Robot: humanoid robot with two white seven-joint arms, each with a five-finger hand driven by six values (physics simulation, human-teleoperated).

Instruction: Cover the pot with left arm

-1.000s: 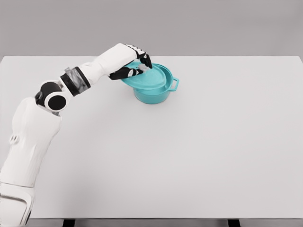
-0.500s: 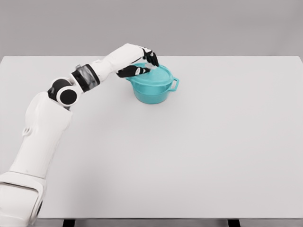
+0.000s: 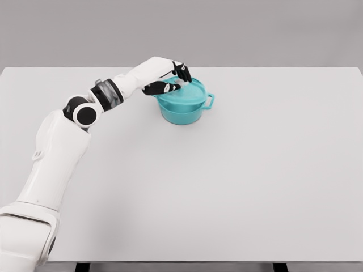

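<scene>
No text, label, brand mark, number or sign can be read anywhere in the head view. The teal pot [image 3: 182, 110] and its lid [image 3: 184, 94], near the far edge of the white table [image 3: 227, 181], are plain in colour with no lettering on them. The white shells of the left arm and the left hand [image 3: 170, 79] carry no legible markings either.
</scene>
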